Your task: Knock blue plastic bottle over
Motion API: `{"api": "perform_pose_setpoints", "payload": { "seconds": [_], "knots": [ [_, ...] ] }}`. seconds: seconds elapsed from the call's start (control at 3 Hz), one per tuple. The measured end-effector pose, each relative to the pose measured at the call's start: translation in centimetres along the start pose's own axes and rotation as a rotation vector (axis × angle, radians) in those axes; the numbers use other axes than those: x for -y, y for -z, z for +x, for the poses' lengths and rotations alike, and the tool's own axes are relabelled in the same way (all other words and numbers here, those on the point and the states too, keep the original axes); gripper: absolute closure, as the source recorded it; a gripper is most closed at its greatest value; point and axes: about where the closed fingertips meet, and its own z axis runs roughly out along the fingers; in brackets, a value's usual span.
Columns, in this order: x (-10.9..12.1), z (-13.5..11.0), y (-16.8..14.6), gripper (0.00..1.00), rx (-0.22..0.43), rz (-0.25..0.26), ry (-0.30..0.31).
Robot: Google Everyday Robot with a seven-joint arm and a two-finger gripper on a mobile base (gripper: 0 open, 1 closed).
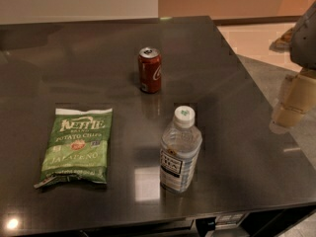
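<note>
The blue plastic bottle (180, 152) stands upright near the front edge of the dark table (237, 147). It is clear and bluish, with a white cap and a white-black label. My gripper (292, 102) hangs at the right edge of the view, over the table's right edge. It is well to the right of the bottle, a little further back, and apart from it. The arm above it is mostly cut off by the frame.
A red soda can (149, 69) stands upright behind the bottle, toward the table's middle. A green Kettle chips bag (76, 144) lies flat at the left. Floor shows past the table's right edge, and a wall runs along the back.
</note>
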Motion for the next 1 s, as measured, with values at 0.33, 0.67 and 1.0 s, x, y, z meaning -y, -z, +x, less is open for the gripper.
{"api": "perform_pose_setpoints", "payload": {
  "seconds": [0.33, 0.67, 1.0],
  "knots": [
    [0.0, 0.0, 0.0, 0.00, 0.000, 0.000, 0.000],
    [0.1, -0.9, -0.2, 0.00, 0.028, -0.016, 0.013],
    [-1.1, -2.8, -0.8, 0.00, 0.114, -0.053, 0.051]
  ]
}}
